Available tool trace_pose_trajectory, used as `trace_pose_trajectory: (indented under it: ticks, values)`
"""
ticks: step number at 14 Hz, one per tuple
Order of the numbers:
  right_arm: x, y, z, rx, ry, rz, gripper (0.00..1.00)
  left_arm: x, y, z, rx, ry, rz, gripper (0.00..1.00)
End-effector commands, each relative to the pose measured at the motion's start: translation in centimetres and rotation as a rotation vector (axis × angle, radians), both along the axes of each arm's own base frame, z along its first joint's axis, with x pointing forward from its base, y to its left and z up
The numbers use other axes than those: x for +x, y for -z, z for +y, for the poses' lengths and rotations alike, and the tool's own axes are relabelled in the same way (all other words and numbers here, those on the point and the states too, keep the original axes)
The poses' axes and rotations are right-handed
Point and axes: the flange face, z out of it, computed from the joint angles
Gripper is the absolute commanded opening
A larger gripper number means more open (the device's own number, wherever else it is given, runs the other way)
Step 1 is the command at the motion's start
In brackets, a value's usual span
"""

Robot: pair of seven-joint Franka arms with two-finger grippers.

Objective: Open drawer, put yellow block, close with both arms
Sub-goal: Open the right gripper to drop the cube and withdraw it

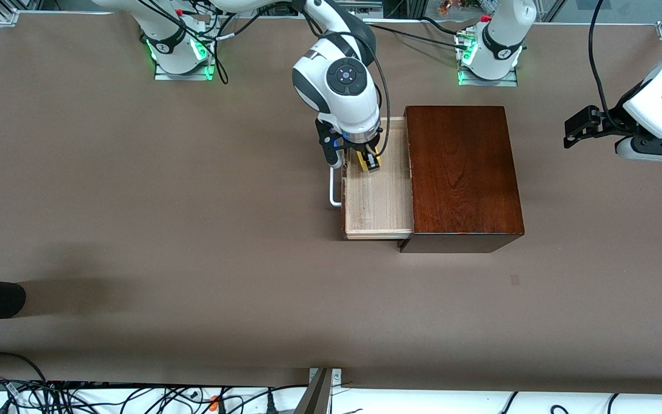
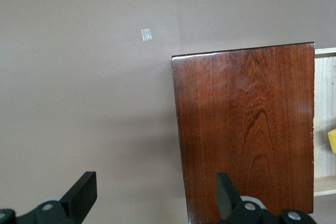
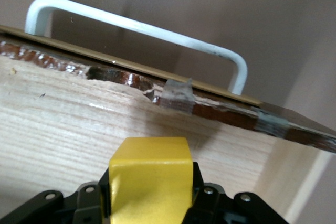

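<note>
Drawer point(image 1: 378, 201) pulled out toward right arm's end, handle point(image 1: 334, 187) leading. Right gripper point(image 1: 368, 159) pointing down over tray, clamped on yellow block point(image 1: 361, 161). Left gripper point(image 1: 579, 127) spread wide, waiting off the box point(image 1: 463, 172).

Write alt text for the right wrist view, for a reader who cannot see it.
The right gripper holds a yellow block between its black fingers, just above the pale wood floor of the open drawer. Past the block runs the drawer's chipped, taped front edge, with its white bar handle over the brown table.
</note>
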Motion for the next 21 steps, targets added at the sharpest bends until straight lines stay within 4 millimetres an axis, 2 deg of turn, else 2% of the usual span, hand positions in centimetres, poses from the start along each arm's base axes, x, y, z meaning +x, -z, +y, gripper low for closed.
trace_pose_trajectory:
  ticks: [1,2,3,4,5,7,9,10,13,15,17,19,21]
  values:
    - [-0.1,1.5,1.1,-0.011,0.042,-0.042,0.16,0.3,-0.2,-0.1,-0.006,0.012,-0.006,1.0]
    - [-0.1,1.8,1.2,-0.013,0.04,-0.046,0.18,0.3,-0.2,-0.1,-0.006,0.012,-0.006,1.0]
    - [-0.3,1.8,1.3,-0.013,0.037,-0.046,0.33,0.3,-0.2,-0.1,-0.006,0.012,-0.006,1.0]
    - [-0.3,1.8,1.3,-0.015,0.038,-0.046,0.76,0.3,-0.2,-0.1,-0.006,0.012,-0.006,1.0]
    - [-0.2,1.5,1.2,-0.023,0.031,-0.055,1.0,0.3,-0.2,-0.1,-0.006,0.012,-0.006,1.0]
    - [-0.8,0.4,1.4,-0.066,-0.014,-0.095,1.0,0.3,-0.2,-0.1,-0.006,0.012,-0.006,1.0]
    - [-0.6,-1.8,0.2,-0.107,-0.018,-0.073,1.0,0.3,-0.2,-0.1,-0.006,0.012,-0.004,1.0]
    - [-0.4,-4.2,-0.5,-0.102,-0.023,-0.075,1.0,0.3,-0.1,-0.2,-0.006,0.014,-0.003,1.0]
    - [2.0,-10.4,-4.7,-0.09,-0.05,-0.057,1.0,0.3,-0.2,-0.2,-0.006,0.014,-0.004,1.0]
    - [3.8,-13.4,-8.0,-0.068,-0.101,-0.038,1.0,0.3,-0.2,-0.2,-0.006,0.012,-0.004,1.0]
    - [5.9,-15.7,-12.0,-0.059,-0.219,-0.022,1.0,0.3,-0.1,-0.4,-0.006,0.017,-0.004,1.0]
    - [8.7,-16.7,-16.9,-0.065,-0.327,-0.01,1.0,0.4,0.3,-1.9,-0.005,0.041,0.005,1.0]
    - [11.6,-17.5,-22.3,-0.038,-0.445,-0.011,1.0,0.1,0.4,-4.5,-0.008,0.087,0.007,1.0]
